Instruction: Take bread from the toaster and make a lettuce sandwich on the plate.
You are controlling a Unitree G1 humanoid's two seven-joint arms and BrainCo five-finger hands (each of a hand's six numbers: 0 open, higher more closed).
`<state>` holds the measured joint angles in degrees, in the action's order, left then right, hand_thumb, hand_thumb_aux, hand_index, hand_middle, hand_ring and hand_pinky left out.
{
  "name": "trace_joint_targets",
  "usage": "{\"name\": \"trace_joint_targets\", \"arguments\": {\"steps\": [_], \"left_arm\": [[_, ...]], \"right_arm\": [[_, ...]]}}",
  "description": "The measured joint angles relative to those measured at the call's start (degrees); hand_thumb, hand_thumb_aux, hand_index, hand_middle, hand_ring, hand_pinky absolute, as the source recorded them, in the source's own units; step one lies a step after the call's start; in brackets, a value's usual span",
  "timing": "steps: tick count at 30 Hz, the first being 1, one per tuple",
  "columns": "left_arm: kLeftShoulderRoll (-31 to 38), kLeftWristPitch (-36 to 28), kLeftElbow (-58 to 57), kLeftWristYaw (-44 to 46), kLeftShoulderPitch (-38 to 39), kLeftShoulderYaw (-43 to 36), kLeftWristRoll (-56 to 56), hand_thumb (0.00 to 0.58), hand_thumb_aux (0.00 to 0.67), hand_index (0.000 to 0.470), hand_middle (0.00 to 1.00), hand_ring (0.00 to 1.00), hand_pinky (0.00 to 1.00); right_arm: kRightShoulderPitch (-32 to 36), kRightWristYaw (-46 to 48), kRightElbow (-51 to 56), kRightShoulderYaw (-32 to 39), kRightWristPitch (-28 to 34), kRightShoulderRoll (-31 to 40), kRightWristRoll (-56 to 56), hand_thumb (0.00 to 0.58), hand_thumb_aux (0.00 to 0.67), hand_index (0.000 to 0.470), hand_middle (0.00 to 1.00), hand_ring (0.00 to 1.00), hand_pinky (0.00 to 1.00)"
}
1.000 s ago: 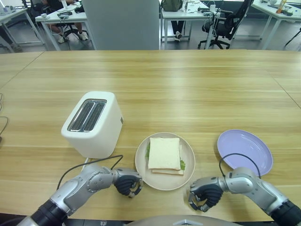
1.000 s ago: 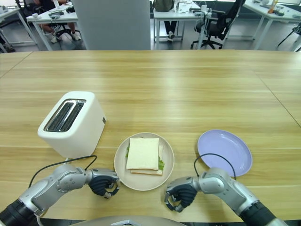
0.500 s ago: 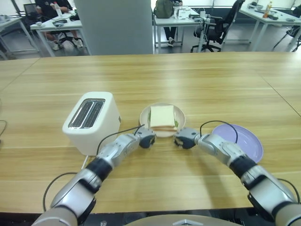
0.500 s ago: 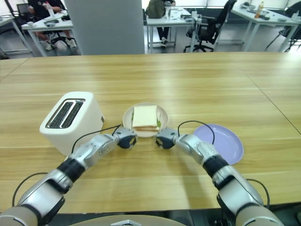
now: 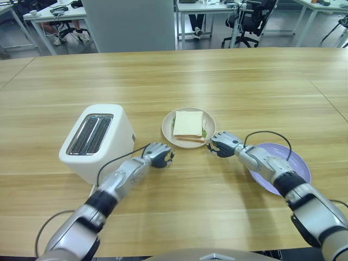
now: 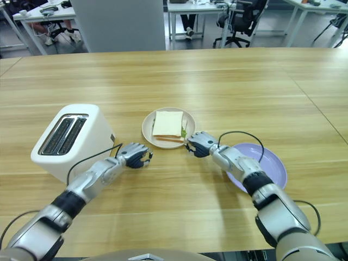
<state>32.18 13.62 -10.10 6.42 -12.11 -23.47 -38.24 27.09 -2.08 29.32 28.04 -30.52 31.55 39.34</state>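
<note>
Sandwich (image 5: 188,123) lies flat on the beige plate (image 5: 167,129), about centre of the near half of the table. The top slice is close to square. Its slightly longer side runs away from the robot, with the far end skewed a touch to the right. Lettuce (image 5: 204,132) pokes out along the right edge, and a sliver shows on the left edge too. The lower slice peeks out at the near edge.

Toaster (image 5: 97,142) stands upright, left of the plate and apart from it. Its slots face up and run near-to-far, canted slightly right, so its long axis roughly parallels the sandwich.

The surface is a light wood-grain table (image 5: 179,81), several tops butted together with seams visible. A purple plate (image 5: 296,160) sits right of the beige one, with the right forearm crossing its left rim. Behind are a grey partition (image 5: 128,24), office desks (image 5: 43,13) and a black swivel chair (image 5: 251,19).

Left hand (image 5: 159,154) is low over the table between toaster and plate, near-left of the plate and clear of it. Its fingers are curled in with nothing held.

Right hand (image 5: 223,144) is at the plate's near-right rim, just beside it; I can't tell if it touches. Its fingers are curled in on nothing too. The sandwich sits between and just beyond the two hands, and neither touches it.
</note>
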Motion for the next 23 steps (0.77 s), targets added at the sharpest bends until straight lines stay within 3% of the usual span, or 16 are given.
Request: {"name": "trace_joint_targets", "arguments": {"steps": [1,2,3,4,5,6,7,14,20,23], "left_arm": [[0.2,0.3,4.6,-0.1,2.5,2.7,2.2,0.0,0.0,0.0,0.24,0.24,0.24],[0.3,0.6,8.1,-0.8,4.1,5.0,3.6,0.0,0.0,0.0,0.24,0.24,0.24],[0.2,1.0,11.7,-2.0,5.4,7.5,4.9,0.0,0.0,0.0,0.11,0.11,0.11],[-0.2,1.4,15.5,-3.5,7.0,10.5,6.0,0.0,0.0,0.0,0.0,0.0,0.0],[-0.6,1.9,18.3,-5.1,8.4,12.9,6.6,0.0,0.0,0.0,0.0,0.0,0.0],[-1.2,2.7,21.5,-6.9,10.2,15.7,7.3,0.0,0.0,0.0,0.0,0.0,0.0],[-2.2,3.5,23.9,-8.4,11.9,17.7,8.2,0.0,0.0,0.0,0.0,0.0,0.0],[-10.5,11.9,26.7,-13.8,15.9,22.9,17.4,0.0,0.0,0.0,0.0,0.0,0.0],[-9.5,18.2,19.4,-14.2,15.3,28.3,20.7,0.0,0.0,0.0,0.0,0.0,0.0],[-9.0,20.7,15.4,-14.1,14.7,29.2,21.3,0.0,0.0,0.0,0.0,0.0,0.0]], "right_arm": [[-2.5,0.6,-4.2,-2.2,-1.2,0.4,-3.4,0.58,0.67,0.46,0.91,0.91,0.91],[-4.0,0.6,-7.4,-3.9,-2.1,0.5,-5.6,0.58,0.67,0.46,0.91,0.91,0.91],[-5.3,0.3,-10.8,-6.0,-2.9,0.6,-7.6,0.265,0.176,0.121,0.57,0.57,0.57],[-7.0,-0.2,-14.4,-8.4,-3.4,0.6,-9.5,0.0,0.0,0.0,0.48,0.48,0.48],[-8.4,-0.6,-17.1,-10.4,-3.8,0.5,-11.2,0.0,0.0,0.0,0.34,0.34,0.34],[-10.3,-1.0,-20.1,-12.8,-4.1,0.3,-13.5,0.0,0.0,0.0,0.34,0.34,0.34],[-12.0,-1.4,-22.4,-14.9,-4.4,-0.1,-15.7,0.0,0.0,0.0,0.01,0.01,0.01],[-20.4,-2.3,-27.0,-23.6,-11.0,-5.8,-29.7,0.0,0.0,0.0,0.0,0.0,0.0],[-20.5,-4.1,-15.6,-35.4,-15.3,-3.9,-32.6,0.0,0.0,0.0,0.0,0.0,0.0],[-19.0,-4.5,-11.8,-37.5,-16.4,-4.9,-33.9,0.0,0.0,0.0,0.0,0.0,0.0]]}}
